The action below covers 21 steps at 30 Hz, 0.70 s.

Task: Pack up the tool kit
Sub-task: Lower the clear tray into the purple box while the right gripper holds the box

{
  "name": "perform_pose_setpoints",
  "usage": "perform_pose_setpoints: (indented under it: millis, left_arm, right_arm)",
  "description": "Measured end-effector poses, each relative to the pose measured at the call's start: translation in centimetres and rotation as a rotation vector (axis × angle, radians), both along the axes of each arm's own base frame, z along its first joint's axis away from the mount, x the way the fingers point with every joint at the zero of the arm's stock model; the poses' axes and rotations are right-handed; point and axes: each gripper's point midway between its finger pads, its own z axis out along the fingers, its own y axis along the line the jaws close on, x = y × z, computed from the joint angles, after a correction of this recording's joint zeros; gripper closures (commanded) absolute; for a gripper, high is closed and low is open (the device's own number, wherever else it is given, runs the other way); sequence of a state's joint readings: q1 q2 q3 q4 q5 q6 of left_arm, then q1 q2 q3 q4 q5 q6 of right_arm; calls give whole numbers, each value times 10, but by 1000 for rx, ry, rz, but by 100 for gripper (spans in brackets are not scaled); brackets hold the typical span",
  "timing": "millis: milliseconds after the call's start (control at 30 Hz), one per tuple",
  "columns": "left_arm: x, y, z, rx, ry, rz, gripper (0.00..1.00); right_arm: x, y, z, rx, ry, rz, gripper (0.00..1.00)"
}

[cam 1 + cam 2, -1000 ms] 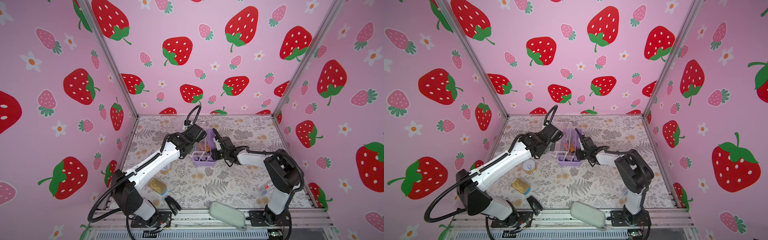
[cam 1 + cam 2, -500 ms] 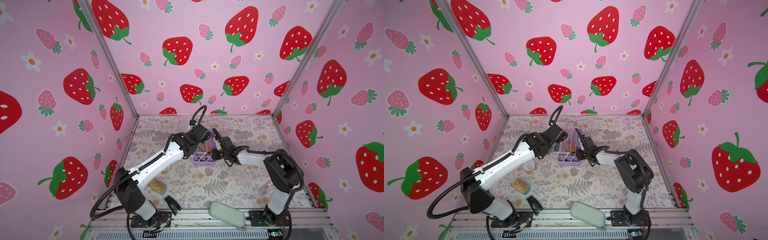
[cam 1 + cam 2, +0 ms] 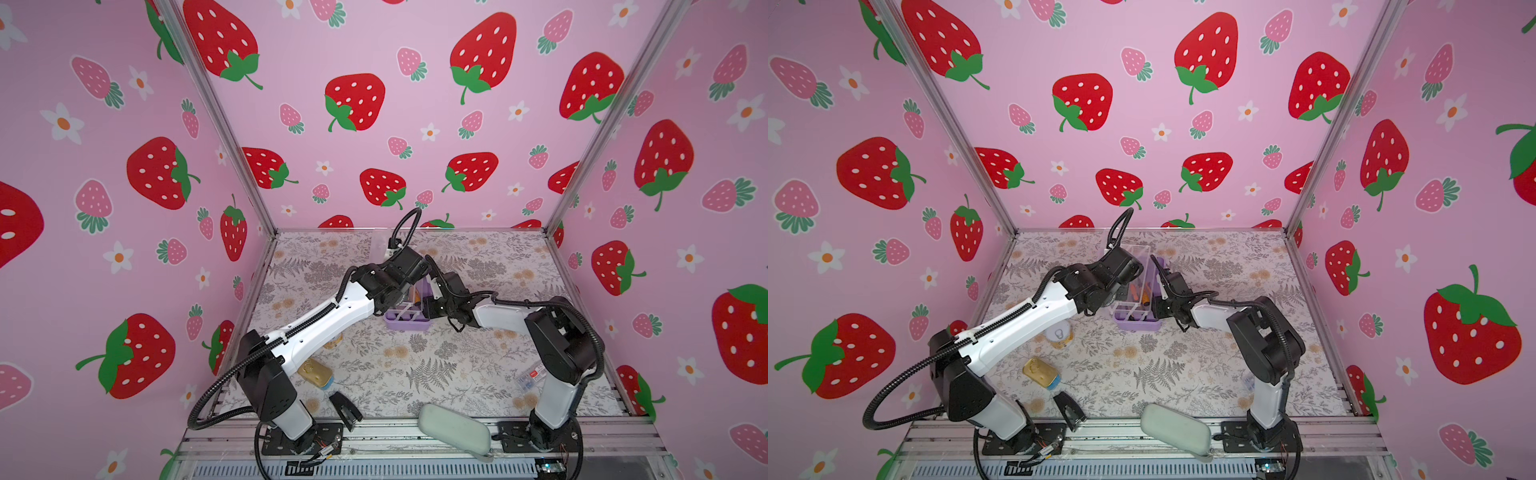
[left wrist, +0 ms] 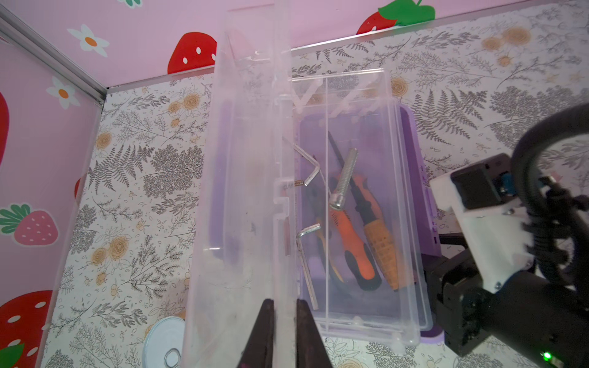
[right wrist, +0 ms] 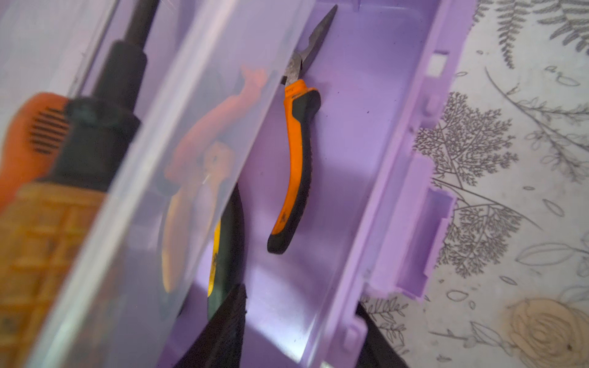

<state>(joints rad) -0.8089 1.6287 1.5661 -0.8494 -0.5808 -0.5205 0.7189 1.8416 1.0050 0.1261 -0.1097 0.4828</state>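
**Tool kit**: lying near the middle of the floral surface, between the two arms in both top views.

- **Lilac base**: sitting flat on the surface.
- **Clear lid**: standing upright along one long side of the base.
- **Clear tray**: sitting over the base, carrying two screwdrivers, two hex keys and a bolt.
- **Pliers**: lying on the base's floor, partly beneath the tray.

**Left claw**: pinching the lid's edge, with its fingers nearly together.

**Right claw**: straddling the base's long wall with its jaws standing partly apart, one finger inside and one outside. It seems to be gripping nothing, though the blurred close view is leaving contact uncertain.
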Motion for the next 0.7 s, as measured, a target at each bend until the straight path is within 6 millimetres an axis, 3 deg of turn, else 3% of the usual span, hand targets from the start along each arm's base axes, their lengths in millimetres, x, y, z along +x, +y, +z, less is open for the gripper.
perform_pose_setpoints:
  millis: [400,700]
  left_arm:
    - [3,-36,-6,-89,14,-49,85]
    - [1,-60,-22,-156,76,-106,85]
  right_arm:
    - [2,1,0,10,2,-11,53]
    - [6,7,1,32,-7,-6,53]
